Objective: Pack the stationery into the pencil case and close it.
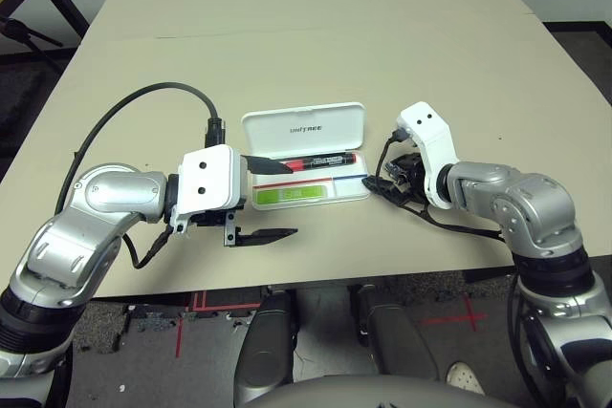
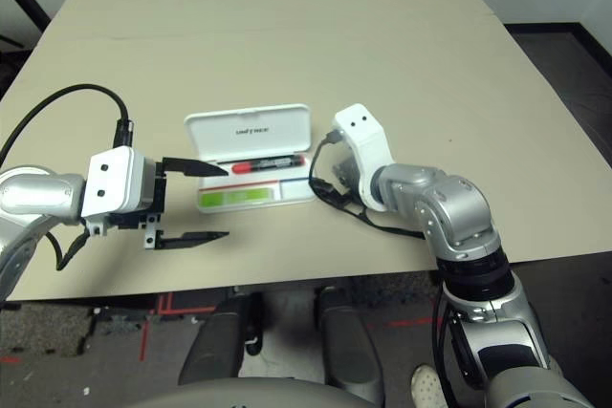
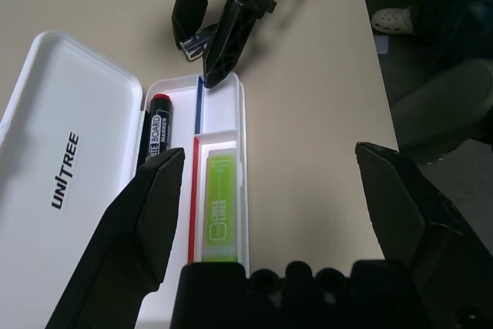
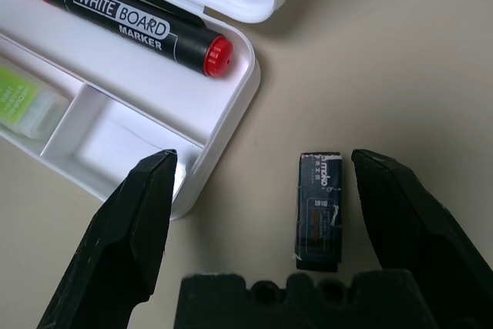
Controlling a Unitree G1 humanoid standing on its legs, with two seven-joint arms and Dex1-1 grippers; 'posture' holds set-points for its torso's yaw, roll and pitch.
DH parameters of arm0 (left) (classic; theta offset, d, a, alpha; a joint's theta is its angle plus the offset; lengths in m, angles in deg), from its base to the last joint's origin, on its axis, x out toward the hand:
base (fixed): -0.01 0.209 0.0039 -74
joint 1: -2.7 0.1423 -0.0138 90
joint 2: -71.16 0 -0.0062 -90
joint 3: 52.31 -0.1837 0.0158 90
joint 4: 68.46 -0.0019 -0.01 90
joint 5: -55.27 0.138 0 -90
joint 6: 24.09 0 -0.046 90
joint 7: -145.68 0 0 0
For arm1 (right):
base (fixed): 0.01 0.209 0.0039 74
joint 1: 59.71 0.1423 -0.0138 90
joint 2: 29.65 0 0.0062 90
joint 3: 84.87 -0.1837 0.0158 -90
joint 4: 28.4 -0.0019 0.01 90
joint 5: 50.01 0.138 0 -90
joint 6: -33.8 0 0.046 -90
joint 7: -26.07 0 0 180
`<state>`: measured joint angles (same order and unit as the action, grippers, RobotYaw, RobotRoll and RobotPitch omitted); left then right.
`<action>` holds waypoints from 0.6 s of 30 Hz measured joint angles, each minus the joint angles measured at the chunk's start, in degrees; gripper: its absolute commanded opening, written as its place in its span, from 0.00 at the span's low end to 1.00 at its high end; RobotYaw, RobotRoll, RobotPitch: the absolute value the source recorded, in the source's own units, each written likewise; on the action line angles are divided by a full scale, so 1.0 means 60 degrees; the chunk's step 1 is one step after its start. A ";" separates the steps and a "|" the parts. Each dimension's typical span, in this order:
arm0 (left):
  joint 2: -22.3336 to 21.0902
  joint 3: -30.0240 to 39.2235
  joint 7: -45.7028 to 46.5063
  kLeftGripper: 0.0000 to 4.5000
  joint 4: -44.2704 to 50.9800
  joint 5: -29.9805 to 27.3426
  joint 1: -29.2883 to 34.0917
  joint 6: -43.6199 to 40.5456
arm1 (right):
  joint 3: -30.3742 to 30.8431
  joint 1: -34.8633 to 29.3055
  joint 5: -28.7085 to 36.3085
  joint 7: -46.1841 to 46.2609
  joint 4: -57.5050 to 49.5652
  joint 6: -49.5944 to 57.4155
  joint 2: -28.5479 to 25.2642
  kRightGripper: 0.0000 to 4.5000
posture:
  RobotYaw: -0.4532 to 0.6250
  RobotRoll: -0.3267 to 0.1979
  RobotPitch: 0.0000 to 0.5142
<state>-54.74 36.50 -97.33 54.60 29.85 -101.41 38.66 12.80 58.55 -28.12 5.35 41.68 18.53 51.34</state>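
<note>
The white pencil case lies open near the table's front edge, with its lid folded back. In its tray lie a black marker with red cap and a lime-green highlighter. My left gripper is open at the case's left end, one finger over the tray and the other over the table in front. My right gripper is open at the case's right end. It straddles a small dark labelled piece lying on the table just outside the tray. The end compartment holds nothing.
The tan table stretches far behind the case. Its front edge runs just below both grippers. A black cable loops from my left wrist over the table.
</note>
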 measured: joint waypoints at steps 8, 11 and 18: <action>0.0000 0.0000 0.0090 0.99 0.0016 -0.0041 0.0002 -0.0092 | 0.0050 -0.0005 -0.0005 0.0004 0.0017 -0.0042 -0.0111 1.00 | 0.46 0.62 0.38; 0.0000 0.0000 0.0090 0.99 0.0022 -0.0049 0.0002 -0.0114 | -0.0103 -0.0111 0.0074 -0.0107 0.0019 -0.0116 -0.0136 1.00 | 0.46 0.62 0.38; 0.0000 -0.0007 0.0090 0.99 0.0022 -0.0047 0.0003 -0.0118 | -0.0400 -0.0144 0.0358 -0.0348 0.0016 0.0046 -0.0174 1.00 | 0.45 0.62 0.38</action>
<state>-54.74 36.46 -96.79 54.73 29.57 -101.39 37.95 10.40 57.69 -25.98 3.26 41.77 18.81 50.30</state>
